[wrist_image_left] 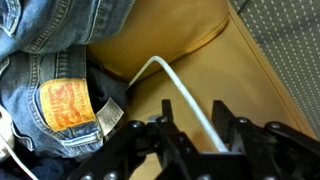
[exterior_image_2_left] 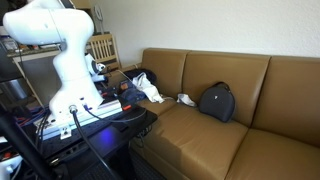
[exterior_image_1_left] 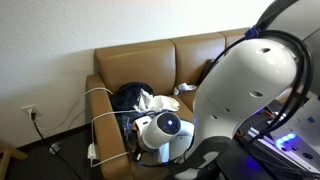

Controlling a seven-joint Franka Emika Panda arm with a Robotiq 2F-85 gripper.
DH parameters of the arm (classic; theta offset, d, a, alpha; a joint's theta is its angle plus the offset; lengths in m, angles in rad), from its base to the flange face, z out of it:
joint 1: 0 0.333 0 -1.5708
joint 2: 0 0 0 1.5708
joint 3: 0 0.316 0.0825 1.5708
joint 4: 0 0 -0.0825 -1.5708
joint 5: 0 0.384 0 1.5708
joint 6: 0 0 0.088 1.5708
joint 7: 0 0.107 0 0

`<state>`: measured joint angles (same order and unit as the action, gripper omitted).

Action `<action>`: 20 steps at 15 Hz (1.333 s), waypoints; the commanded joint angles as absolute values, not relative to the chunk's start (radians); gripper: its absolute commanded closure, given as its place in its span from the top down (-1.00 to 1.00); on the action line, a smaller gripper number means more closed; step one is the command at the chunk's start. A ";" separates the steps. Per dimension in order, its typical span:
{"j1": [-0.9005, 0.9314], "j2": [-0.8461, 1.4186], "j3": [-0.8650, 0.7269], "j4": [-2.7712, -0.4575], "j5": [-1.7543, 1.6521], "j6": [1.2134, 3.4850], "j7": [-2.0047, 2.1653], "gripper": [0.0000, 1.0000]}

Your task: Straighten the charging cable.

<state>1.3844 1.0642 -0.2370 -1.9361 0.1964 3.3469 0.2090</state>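
The charging cable (wrist_image_left: 163, 70) is a thin white cord. In the wrist view it runs from the edge of the jeans across the brown sofa leather and down between my fingers. My gripper (wrist_image_left: 193, 106) is open, with the cord passing through the gap closer to one finger and not clamped. In an exterior view the cable (exterior_image_1_left: 100, 96) drapes over the sofa armrest and hangs down to a small white adapter block (exterior_image_1_left: 93, 153) near the floor. My arm leans over that end of the sofa, and the gripper itself is partly visible in both exterior views.
Blue jeans (wrist_image_left: 50, 80) lie beside the cable. A dark bag (exterior_image_1_left: 130, 96) and white clothes (exterior_image_1_left: 155, 101) sit on the brown sofa (exterior_image_1_left: 190, 55). A black backpack (exterior_image_2_left: 215, 101) rests on the seat. A thin black cord (exterior_image_1_left: 38, 128) hangs from a wall outlet.
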 commanded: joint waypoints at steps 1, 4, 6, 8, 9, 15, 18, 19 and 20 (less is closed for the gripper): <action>1.385 1.074 -0.241 -1.933 0.228 3.373 0.194 -0.66; 1.284 1.034 -0.148 -1.945 0.216 3.402 0.195 -0.98; 1.177 1.000 -0.046 -1.960 0.192 3.442 0.191 -1.00; 1.067 0.978 0.059 -1.972 0.164 3.475 0.189 -0.96; 1.004 0.958 0.115 -1.979 0.141 3.480 0.186 -0.96; 0.754 0.762 0.252 -2.044 0.128 3.457 0.197 -0.96; 0.625 0.646 0.327 -2.029 0.130 3.455 0.228 -0.96; 0.565 0.608 0.370 -2.034 0.122 3.455 0.244 -0.96; 0.509 0.575 0.411 -2.034 0.117 3.454 0.259 -0.96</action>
<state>0.6531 0.6996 0.3003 -1.9814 0.1274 3.4541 0.2258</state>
